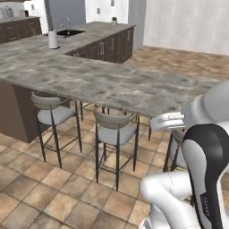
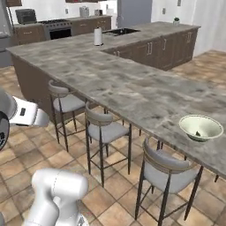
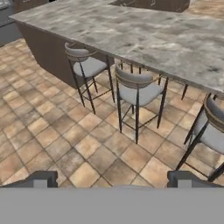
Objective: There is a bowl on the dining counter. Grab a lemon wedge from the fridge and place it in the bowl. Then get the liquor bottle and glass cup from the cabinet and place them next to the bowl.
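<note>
The gripper (image 3: 112, 179) hangs open and empty over the tiled floor (image 3: 65, 144) in front of the stools (image 3: 138, 89), so the bowl (image 2: 201, 127) — on the table (image 2: 132, 84), near its front edge — sits up ahead and off to the right, well apart — no lemon wedge in reach

Tabletop (image 2: 132, 84) grey-beige marbled w/ dark brown sides. Bowl (image 2: 201, 127) pale green-white, dark speck inside. Stools (image 2: 104, 128): grey seats, black legs. Floor (image 3: 57, 131) tan/brown tiles. My pincer (image 3: 112, 178) tips dark grey. Far cabinets (image 2: 167, 48) dark brown.
</note>
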Tool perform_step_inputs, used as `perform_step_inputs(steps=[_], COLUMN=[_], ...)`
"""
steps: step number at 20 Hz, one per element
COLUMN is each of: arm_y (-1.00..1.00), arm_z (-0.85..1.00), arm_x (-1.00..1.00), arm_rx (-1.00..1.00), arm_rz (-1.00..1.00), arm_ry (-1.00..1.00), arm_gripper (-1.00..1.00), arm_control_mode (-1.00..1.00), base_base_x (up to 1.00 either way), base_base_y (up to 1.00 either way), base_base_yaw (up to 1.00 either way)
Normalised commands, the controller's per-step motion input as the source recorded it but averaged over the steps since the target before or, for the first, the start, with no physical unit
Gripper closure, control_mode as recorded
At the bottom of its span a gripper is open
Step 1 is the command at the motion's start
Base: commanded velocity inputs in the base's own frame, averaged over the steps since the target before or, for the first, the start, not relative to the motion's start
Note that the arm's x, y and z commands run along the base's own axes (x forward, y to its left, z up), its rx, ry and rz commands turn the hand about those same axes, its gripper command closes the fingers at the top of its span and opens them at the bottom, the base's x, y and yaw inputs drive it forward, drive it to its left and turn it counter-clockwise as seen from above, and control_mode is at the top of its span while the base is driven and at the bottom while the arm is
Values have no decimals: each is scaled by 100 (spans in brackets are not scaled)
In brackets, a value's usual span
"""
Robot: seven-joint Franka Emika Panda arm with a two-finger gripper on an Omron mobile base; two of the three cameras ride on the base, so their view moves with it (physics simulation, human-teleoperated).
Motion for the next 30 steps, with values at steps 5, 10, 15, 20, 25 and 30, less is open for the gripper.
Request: perform_step_inputs(steps=[5, 10, 15, 20, 25, 30], arm_y=[0, 0, 0, 0, 0, 0], arm_z=[0, 0, 0, 0, 0, 0], arm_x=[0, 0, 0, 0, 0, 0], arm_rx=[0, 0, 0, 0, 0, 0], arm_rz=[0, 0, 0, 0, 0, 0], arm_ry=[0, 0, 0, 0, 0, 0], arm_gripper=[-100, -100, -100, -100, -100, -100], arm_control_mode=[100, 100, 100, 100, 100, 100], base_base_x=[-2, 43, 100, 100, 100, 100], base_base_y=[29, 12, 1, 0, 1, 1], base_base_yaw=[91, 72, 46, 16, 9, 9])
